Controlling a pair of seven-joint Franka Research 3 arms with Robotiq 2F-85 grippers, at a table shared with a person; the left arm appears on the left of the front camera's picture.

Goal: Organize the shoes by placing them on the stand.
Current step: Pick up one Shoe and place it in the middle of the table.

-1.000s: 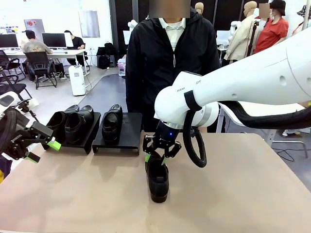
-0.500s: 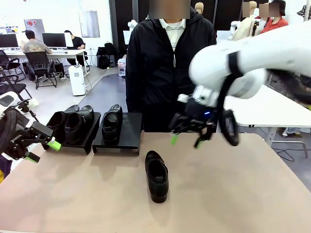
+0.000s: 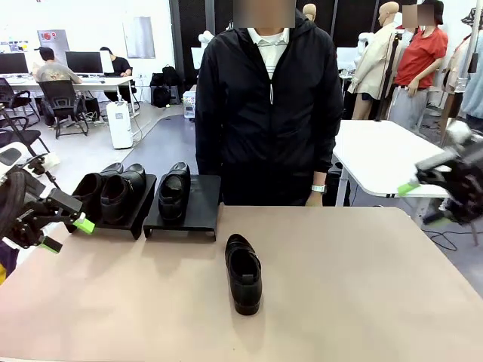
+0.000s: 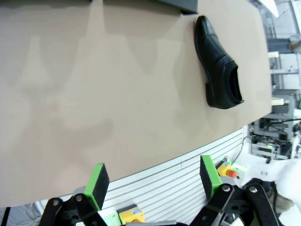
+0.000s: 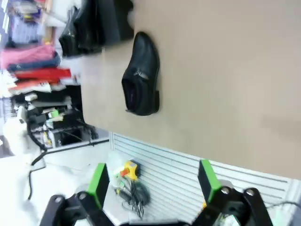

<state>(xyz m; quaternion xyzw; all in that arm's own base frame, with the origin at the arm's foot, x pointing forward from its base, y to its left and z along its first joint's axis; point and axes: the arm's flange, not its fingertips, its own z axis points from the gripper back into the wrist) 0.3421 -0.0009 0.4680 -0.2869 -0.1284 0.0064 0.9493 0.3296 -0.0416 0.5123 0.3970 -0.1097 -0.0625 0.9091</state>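
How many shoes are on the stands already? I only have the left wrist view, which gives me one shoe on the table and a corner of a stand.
Observer: Three. Two shoes sit on the left stand and one shoe on the right stand.
Operator: Where is the right gripper?
Observer: The right gripper is open, in the air beyond the right edge of the table.
Operator: Anyone at the table?
Observer: A person stands at the far side, behind the right stand.
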